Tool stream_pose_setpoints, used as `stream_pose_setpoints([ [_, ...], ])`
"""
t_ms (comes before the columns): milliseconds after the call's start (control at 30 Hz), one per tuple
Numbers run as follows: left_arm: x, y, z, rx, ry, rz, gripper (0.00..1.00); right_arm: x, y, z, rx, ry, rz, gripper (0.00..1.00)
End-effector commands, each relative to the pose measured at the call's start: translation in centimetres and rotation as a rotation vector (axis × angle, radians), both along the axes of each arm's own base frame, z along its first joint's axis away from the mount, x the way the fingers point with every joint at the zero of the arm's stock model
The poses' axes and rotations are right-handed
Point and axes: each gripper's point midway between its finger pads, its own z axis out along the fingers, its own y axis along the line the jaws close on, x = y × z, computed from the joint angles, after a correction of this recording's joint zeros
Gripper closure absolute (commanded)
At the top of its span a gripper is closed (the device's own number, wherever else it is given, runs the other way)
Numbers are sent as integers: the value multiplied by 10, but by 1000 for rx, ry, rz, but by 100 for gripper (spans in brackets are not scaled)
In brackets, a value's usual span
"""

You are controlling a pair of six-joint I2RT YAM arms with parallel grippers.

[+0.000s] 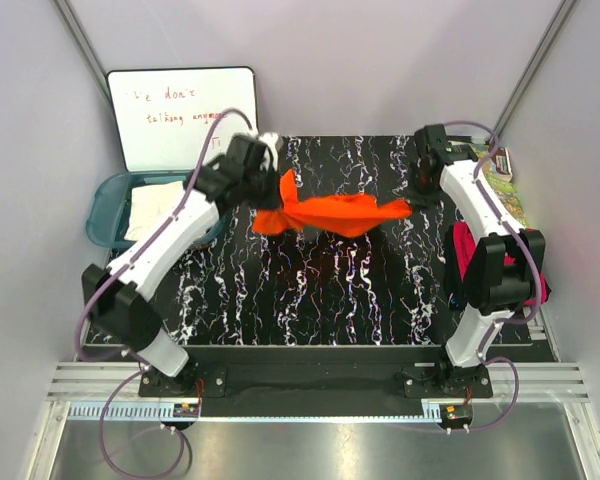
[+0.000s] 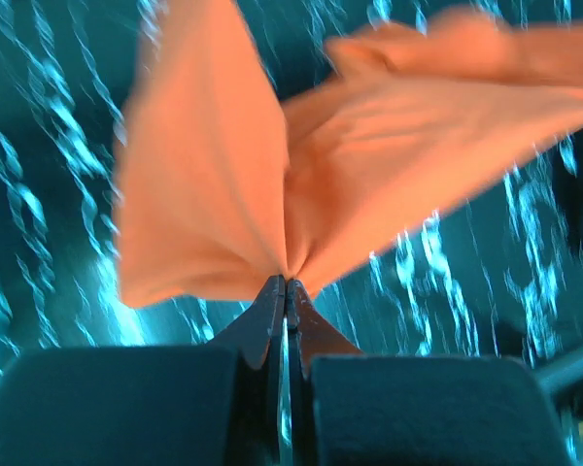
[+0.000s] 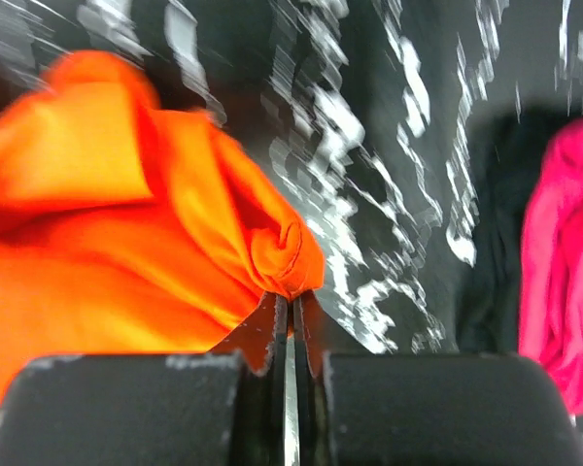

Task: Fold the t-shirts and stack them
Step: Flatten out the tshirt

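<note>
Pinching bright orange soft-fabric t-shirt [image 1: 345,214] in closed left gripper [image 2: 287,282] and closed right gripper [image 3: 291,296], above black white-veined tabletop [image 1: 330,295].

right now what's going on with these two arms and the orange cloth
Both arms are handling the orange t-shirt: the left gripper and the right gripper are each shut on one end, holding it stretched above the black marbled table. The pink t-shirt lies at the table's right side, and a cream t-shirt sits in the teal tub on the left.

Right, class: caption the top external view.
Left fingers and right fingers hold the orange t-shirt between them over the marbled table.
</note>
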Motion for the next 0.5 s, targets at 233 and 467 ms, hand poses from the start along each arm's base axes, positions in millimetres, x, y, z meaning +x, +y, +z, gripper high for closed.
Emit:
stream_pose_setpoints([
  [233, -179, 33, -131, 190, 496, -26, 13, -55, 0, -80, 50, 245, 12, 100],
  [467, -75, 17, -91, 240, 241, 70, 1, -48, 3, -90, 57, 267, 23, 100],
])
